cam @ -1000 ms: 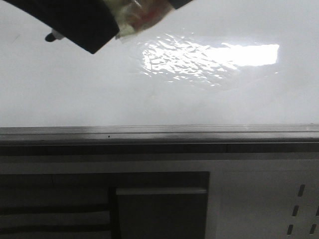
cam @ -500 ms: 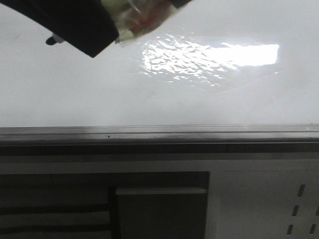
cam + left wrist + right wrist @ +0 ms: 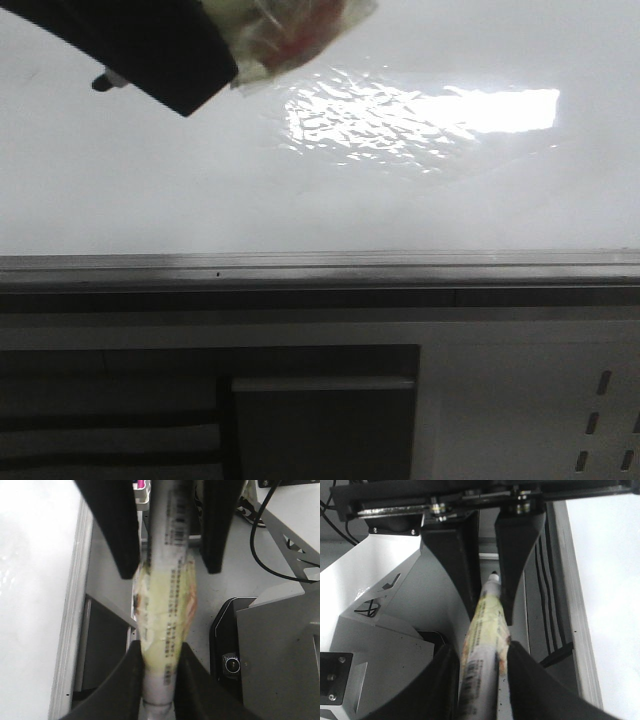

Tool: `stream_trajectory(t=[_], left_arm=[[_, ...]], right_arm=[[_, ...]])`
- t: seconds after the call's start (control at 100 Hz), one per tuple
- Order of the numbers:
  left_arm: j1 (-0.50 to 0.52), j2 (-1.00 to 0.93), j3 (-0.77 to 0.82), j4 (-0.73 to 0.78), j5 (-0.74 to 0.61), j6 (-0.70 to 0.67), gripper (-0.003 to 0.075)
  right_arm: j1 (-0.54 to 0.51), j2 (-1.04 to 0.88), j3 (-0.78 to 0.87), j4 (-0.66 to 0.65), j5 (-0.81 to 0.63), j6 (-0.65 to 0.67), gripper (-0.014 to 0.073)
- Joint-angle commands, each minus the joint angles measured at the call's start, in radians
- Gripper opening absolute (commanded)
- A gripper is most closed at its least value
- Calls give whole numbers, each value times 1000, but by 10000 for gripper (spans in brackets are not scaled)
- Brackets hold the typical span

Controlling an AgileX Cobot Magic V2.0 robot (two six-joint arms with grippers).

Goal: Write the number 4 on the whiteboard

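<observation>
The whiteboard (image 3: 330,200) is glossy white with a bright rippled reflection; no number 4 shows on it. It also shows in the left wrist view (image 3: 30,580) and the right wrist view (image 3: 610,580). My left gripper (image 3: 160,60) (image 3: 160,680) is shut on a marker (image 3: 290,35) (image 3: 167,620) wrapped in yellowish tape, above the board's far left. Its dark tip (image 3: 100,80) pokes out to the left. My right gripper (image 3: 482,680) (image 3: 170,572) sits round the same marker (image 3: 487,625), with small gaps beside its fingers.
A grey metal edge rail (image 3: 320,268) runs along the board's near side. Below it stands a grey cabinet with dark panels (image 3: 320,410). A black cable (image 3: 260,545) lies over grey metal parts beside the board.
The dark piece that lay over the marker's right end at the top of the front view has gone out of view. The marker and the left gripper have barely moved.
</observation>
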Motion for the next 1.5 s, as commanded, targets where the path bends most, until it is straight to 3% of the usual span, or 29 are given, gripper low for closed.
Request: stream_trajectory(t=[0.0, 0.55, 0.82, 0.91, 1.03, 1.14, 1.36, 1.49], left_arm=[[-9, -17, -32, -35, -38, 2, -20], [-9, -17, -32, -54, -74, 2, -20], [-9, -17, -32, -56, -74, 2, -17], [-9, -17, -32, -56, -82, 2, 51], [-9, -17, -32, -56, -96, 2, 256], [-2, -39, -32, -51, -128, -24, 382], [104, -166, -32, -41, -146, -144, 385], [228, -271, -2, -30, -145, -253, 385]], right_arm=[[0, -10, -28, 47, -17, 0, 216], [0, -10, -28, 49, -17, 0, 211], [0, -10, -28, 51, -17, 0, -71], [0, -10, -28, 51, -17, 0, -71], [0, -10, -36, 43, -28, 14, -69], [0, -19, -69, -65, -40, 130, -62], [0, -104, -111, -334, -69, 423, -62], [0, -179, -85, -551, -113, 718, -62]])
